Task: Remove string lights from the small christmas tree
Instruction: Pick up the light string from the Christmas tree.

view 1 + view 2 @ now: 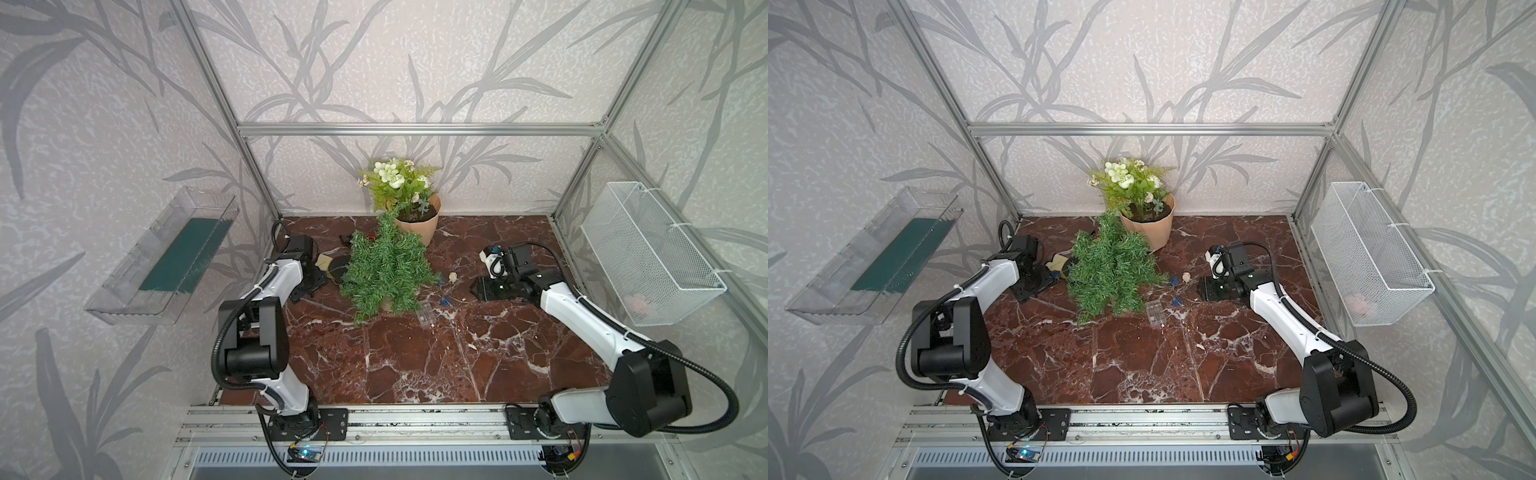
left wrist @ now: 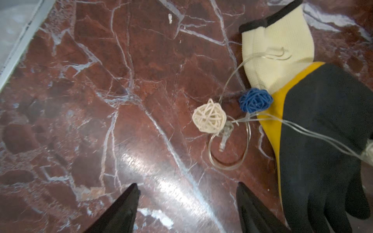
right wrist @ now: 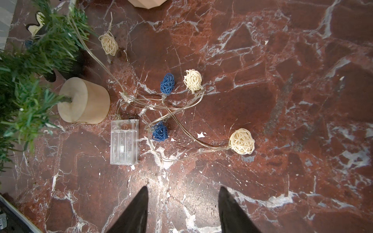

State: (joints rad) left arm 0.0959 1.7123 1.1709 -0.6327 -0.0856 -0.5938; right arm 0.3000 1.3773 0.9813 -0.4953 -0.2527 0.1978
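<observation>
While the left end effector [image 2: 187,184] and right end effector [image 3: 183,187] are held open, the christmas tree [image 1: 384,270] stands upright in front of the potted plant [image 1: 422,228].

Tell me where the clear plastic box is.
In the right wrist view the clear box lies on the table by the tree's wooden base, a blue ball beside it.

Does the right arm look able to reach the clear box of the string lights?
Probably yes: the right gripper stands open, and the clear box lies uncovered just ahead, beside the tree's base.
</observation>
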